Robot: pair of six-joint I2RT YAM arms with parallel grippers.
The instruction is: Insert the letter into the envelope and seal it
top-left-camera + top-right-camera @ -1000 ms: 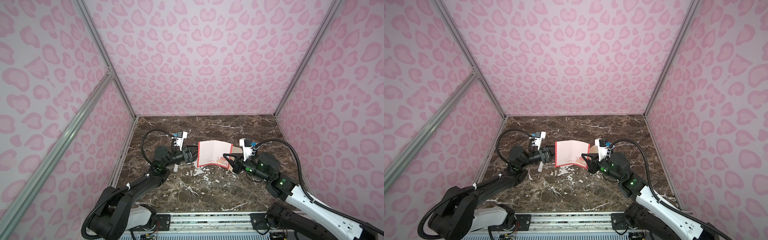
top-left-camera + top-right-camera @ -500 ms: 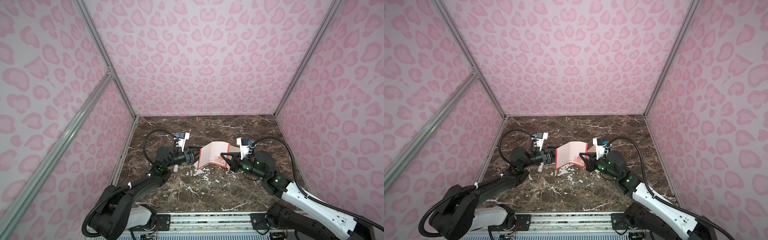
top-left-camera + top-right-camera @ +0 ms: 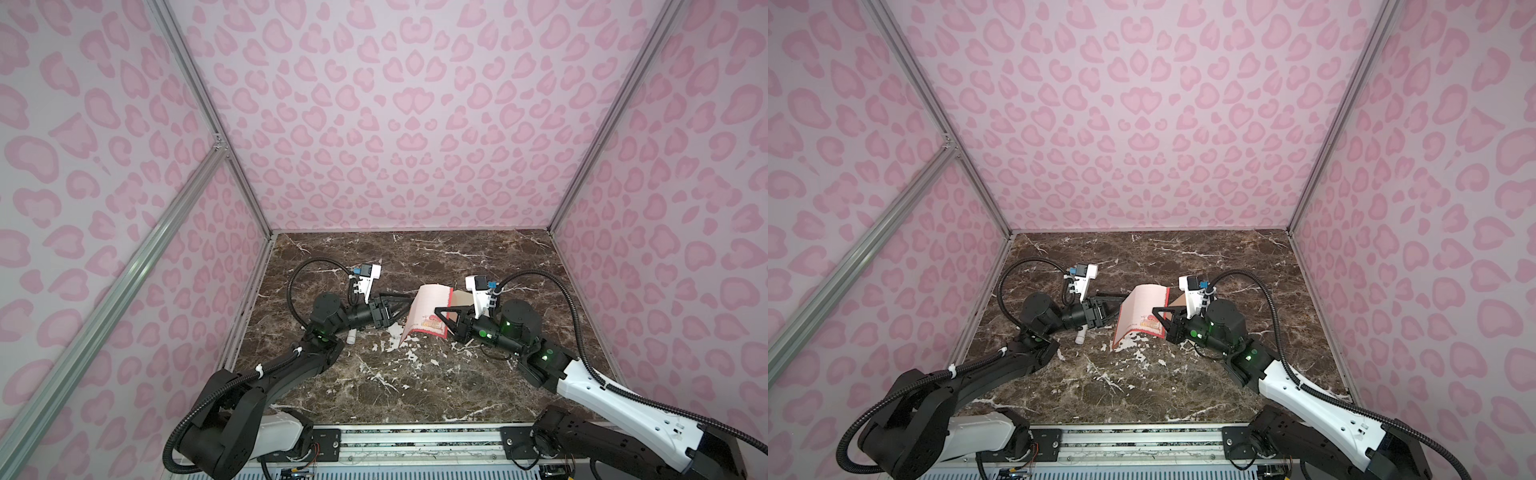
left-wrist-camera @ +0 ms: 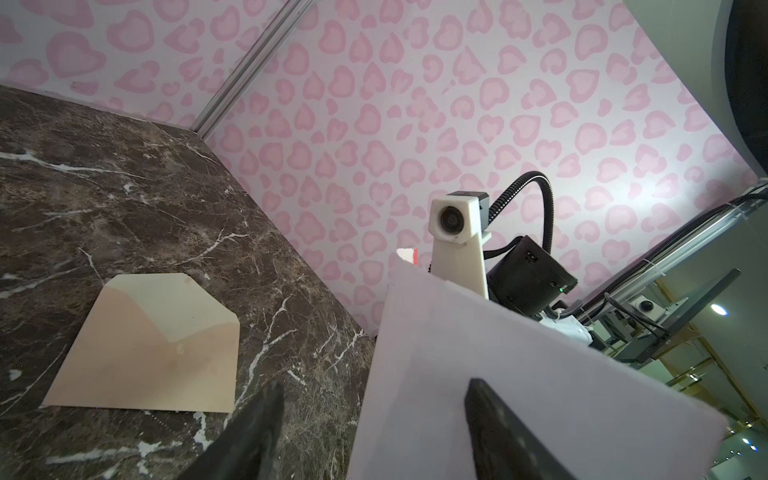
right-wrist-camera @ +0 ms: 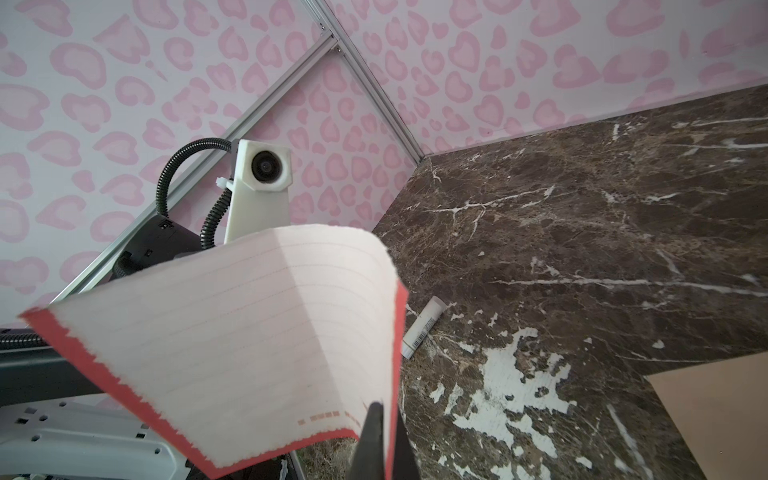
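the right claw (image 3: 437, 311) pinches the curled letter (image 3: 428, 297), mid frame. the left claw (image 3: 406, 304) is spread wide, maybe touching it. the envelope (image 4: 145, 353) lies flat on the worktop (image 3: 415, 257).

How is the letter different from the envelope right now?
The letter is held up in the air, bent in a curve, by the right end effector; the envelope lies flat on the marble table. The letter is pale pink with ruled lines and a red border; the envelope is plain peach-tan with a paler V-edged part. Both are thin paper rectangles.
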